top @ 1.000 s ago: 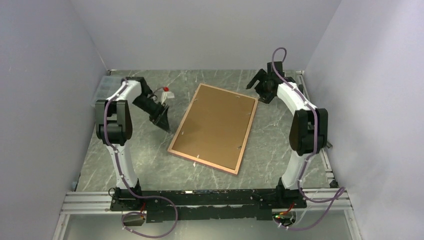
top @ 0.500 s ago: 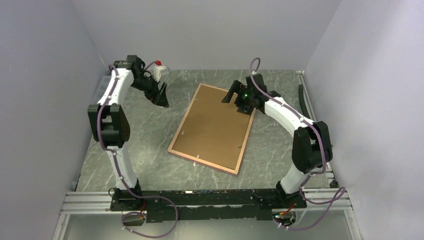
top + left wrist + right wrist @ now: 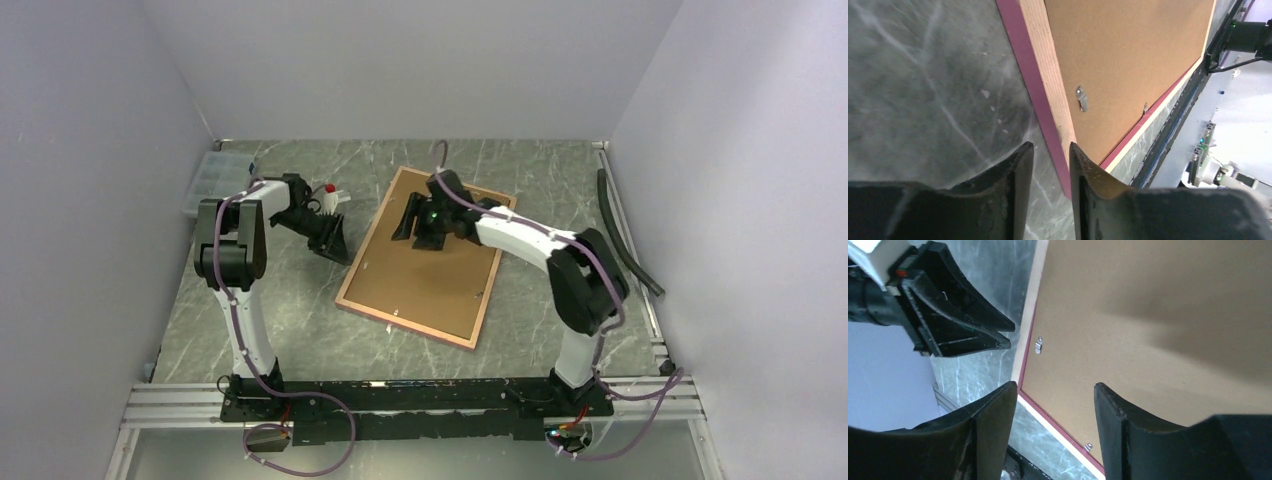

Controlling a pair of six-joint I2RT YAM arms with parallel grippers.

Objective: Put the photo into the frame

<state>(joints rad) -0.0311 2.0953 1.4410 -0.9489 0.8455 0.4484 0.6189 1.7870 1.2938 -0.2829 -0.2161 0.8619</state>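
**Top external.** The frame [image 3: 405,322] lies back up on the middle of the table [image 3: 280,320], skewed, with one long edge facing the left side. The brown backing board [image 3: 430,285] fills it.
- The left gripper [image 3: 335,245] is low, just beside that long edge.
- The right gripper [image 3: 412,228] hangs over the far part of the board.
- A clear box [image 3: 205,180] sits at the far-left corner, and a black hose [image 3: 625,230] lies along the right edge.
- Finger gaps cannot be read from this view.

**Left wrist.** The left gripper [image 3: 1050,146] has its fingers a narrow gap apart with nothing between them.
- This view shows the pink outer side of the frame rail [image 3: 1020,60], next to its tan back.
- A metal clip [image 3: 1081,98] sits on the backing board [image 3: 1128,50].
- Whether the fingertips touch the table [image 3: 908,75] cannot be told.

**Right wrist.** The right gripper [image 3: 1054,387] has its fingers wide apart and holds nothing. It is above the board [image 3: 1148,315].
- This view shows the left gripper [image 3: 1009,335] from the front, close to the frame rail [image 3: 1029,305] but off it.
- The clip [image 3: 1038,345] lies just inside the rail.

**Against earlier frames.**
- The frame has not shifted.
- Half a second ago the left gripper was raised and nearer the far edge. It has since dropped to the rail.
- The right gripper has moved from beyond the frame's far-right corner, across that corner, to the far middle of the board.
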